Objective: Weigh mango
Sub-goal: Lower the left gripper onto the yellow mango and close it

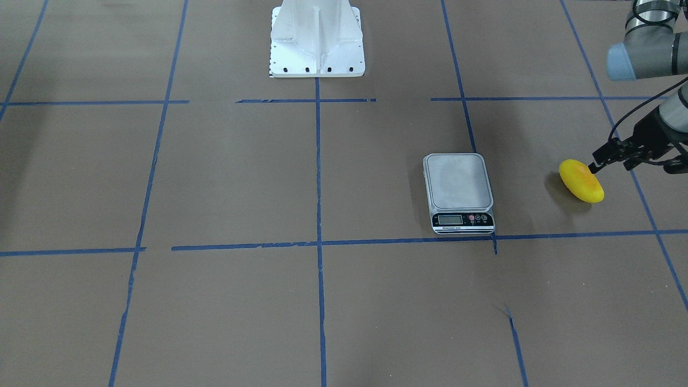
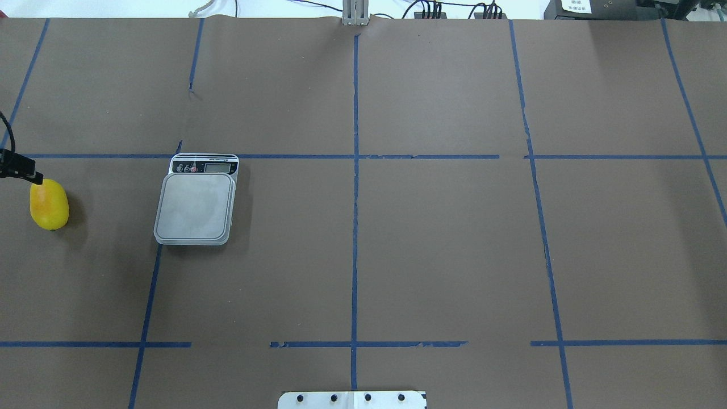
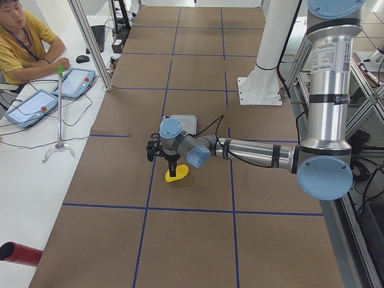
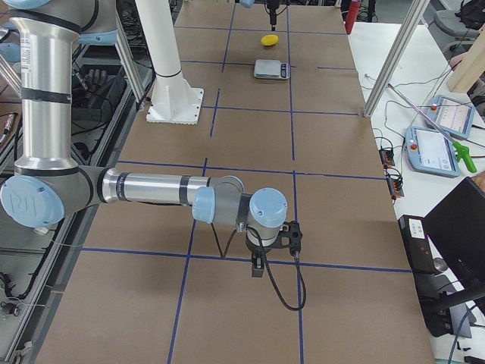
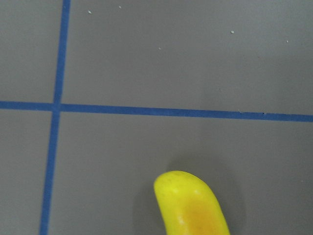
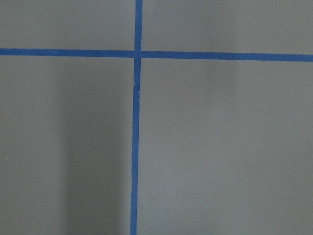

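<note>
One mango point(image 1: 580, 180) lies on the table point(image 1: 215, 188), apart from the one scale point(image 1: 458, 188), on its robot-left side. Two arms: the left gripper point(image 1: 629, 156) hangs low at the mango's end, and the right gripper point(image 4: 259, 265) points down over bare table. I cannot tell either's finger spread

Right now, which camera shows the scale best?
The exterior front-facing view: the scale is whole and unobstructed, display toward the camera. Overhead shows it whole too, display on the far side. In exterior left the left arm partly hides it; exterior right shows it tiny. Wrist views miss it.
</note>
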Controlling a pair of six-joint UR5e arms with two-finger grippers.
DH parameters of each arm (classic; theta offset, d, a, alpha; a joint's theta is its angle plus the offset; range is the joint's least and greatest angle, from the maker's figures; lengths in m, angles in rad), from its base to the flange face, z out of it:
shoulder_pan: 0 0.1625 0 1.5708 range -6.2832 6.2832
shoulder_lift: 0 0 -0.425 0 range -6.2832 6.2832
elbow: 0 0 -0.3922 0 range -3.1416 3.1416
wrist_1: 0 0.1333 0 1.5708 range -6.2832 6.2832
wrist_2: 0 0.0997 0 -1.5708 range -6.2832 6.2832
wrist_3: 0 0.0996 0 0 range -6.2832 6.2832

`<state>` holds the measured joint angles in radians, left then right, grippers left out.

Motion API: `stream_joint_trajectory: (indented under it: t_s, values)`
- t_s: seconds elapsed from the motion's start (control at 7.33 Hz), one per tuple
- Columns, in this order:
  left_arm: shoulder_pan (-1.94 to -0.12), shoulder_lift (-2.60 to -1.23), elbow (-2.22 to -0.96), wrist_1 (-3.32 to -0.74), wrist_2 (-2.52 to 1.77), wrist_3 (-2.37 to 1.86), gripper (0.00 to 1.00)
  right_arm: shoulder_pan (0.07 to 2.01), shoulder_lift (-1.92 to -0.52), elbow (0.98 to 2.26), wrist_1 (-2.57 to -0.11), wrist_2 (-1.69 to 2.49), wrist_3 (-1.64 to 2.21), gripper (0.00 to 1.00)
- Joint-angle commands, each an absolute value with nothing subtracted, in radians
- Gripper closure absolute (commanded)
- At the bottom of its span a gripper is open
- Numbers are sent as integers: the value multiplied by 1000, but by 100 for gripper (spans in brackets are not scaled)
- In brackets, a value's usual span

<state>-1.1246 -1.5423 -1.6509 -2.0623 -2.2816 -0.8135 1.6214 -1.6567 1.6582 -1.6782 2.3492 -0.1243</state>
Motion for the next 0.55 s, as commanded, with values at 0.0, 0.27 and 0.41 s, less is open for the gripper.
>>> stream_joint_trajectory:
  t_s: [0.0, 0.27, 0.41]
  values:
    - [-1054, -1546, -1620, -2069, -2250, -894, 0, 1621, -1657, 1658, -1678, 2349, -124, 0]
    - [-1003, -1584, -1582, -2071, -2194, -896, 0, 1621, -1657, 1660, -1678, 2349, -124, 0]
    - [-994, -1597, -1557, -2071, -2188, -894, 0, 1621, -1657, 1658, -1678, 2349, -124, 0]
